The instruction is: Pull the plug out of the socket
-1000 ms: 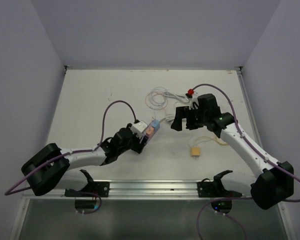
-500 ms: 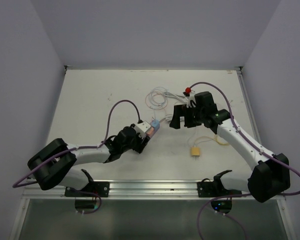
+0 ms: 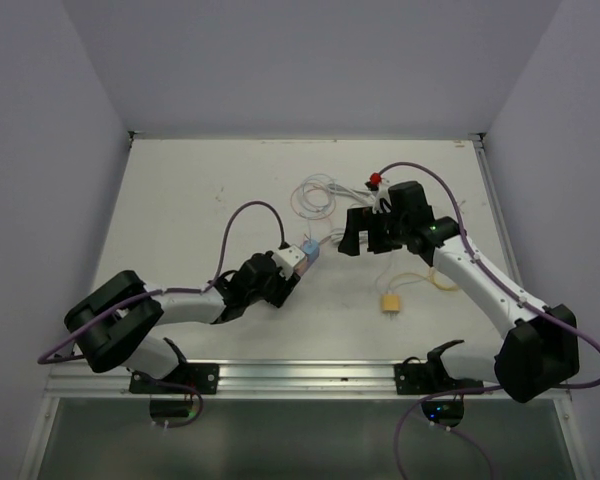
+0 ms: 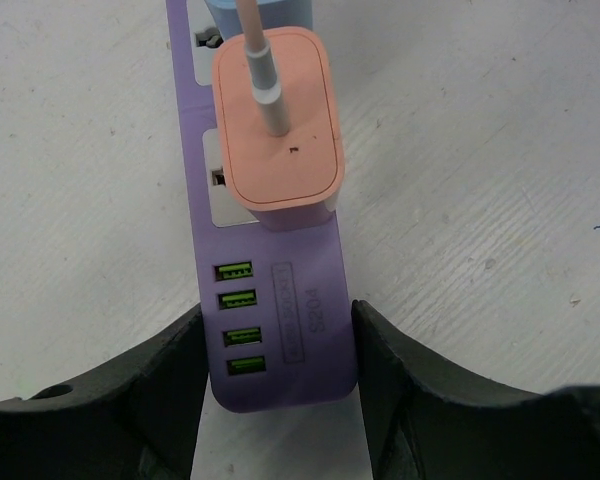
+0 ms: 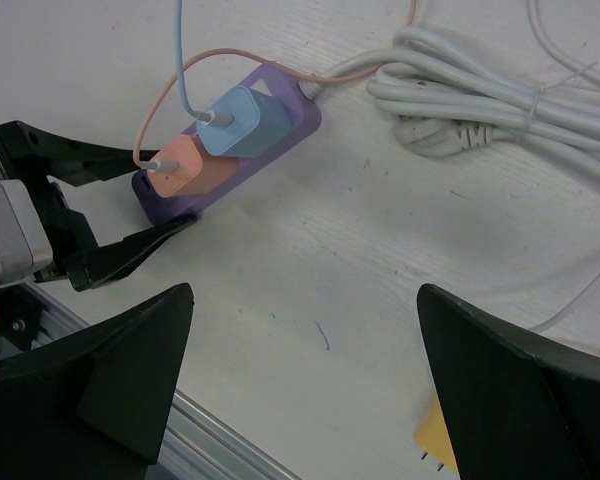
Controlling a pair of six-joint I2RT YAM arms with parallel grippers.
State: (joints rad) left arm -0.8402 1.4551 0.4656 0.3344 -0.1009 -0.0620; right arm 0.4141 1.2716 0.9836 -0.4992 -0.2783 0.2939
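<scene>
A: Which step is this?

B: Bracing. The left gripper (image 4: 277, 315) straddles the near end of the purple power strip (image 4: 280, 345) on the counter (image 4: 480, 200). I cannot tell whether it clamps. The orange plug (image 4: 278, 120) sits seated.

A: Next?

B: The right gripper (image 5: 302, 300), spread wide to the right, should descend, pinch that plug and pull straight out.

Two white-shelled robot arms with bulky black joint housings: the left arm (image 3: 185, 300) at lower left of the frame, the right arm (image 3: 480, 275) at lower right. A purple cable (image 3: 250, 205) loops off the left arm, and a second purple cable (image 3: 412, 165) arcs over the right. Each arm ends in matte black. The left gripper (image 4: 277, 350) and right gripper (image 5: 302, 295) show broad, wedge-shaped fingers (image 5: 130, 380) in the wrist views. Black base brackets (image 3: 175, 365) line the bottom edge.
</scene>
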